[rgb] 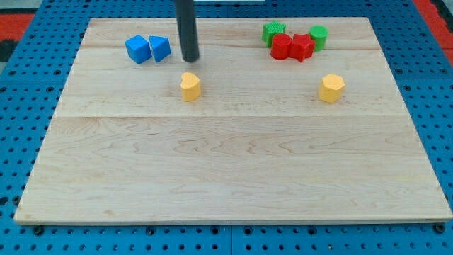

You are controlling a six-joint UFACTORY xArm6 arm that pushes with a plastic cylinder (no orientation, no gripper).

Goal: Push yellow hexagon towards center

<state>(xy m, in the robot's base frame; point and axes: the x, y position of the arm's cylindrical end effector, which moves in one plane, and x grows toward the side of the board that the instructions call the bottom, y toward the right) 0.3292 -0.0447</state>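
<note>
Nearest the camera, the pale wooden bench (233, 177) is sitting bare. Yellow hexagon plastic block (330, 88) is waiting at 2 o'clock from center. My tip (190, 59) is hovering at 12 o'clock of another yellow block (190, 86), probably lining up. No fingers here, nothing gripped.

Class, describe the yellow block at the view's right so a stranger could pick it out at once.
Start at the wooden board and find the red and green cluster near its top right. Just below sits a lone yellow hexagon. The other yellow block lies further left, just in front of my tip.

Yellow hexagon (330, 88), pale wooden board (233, 170), blue pegboard (21, 28).
</note>
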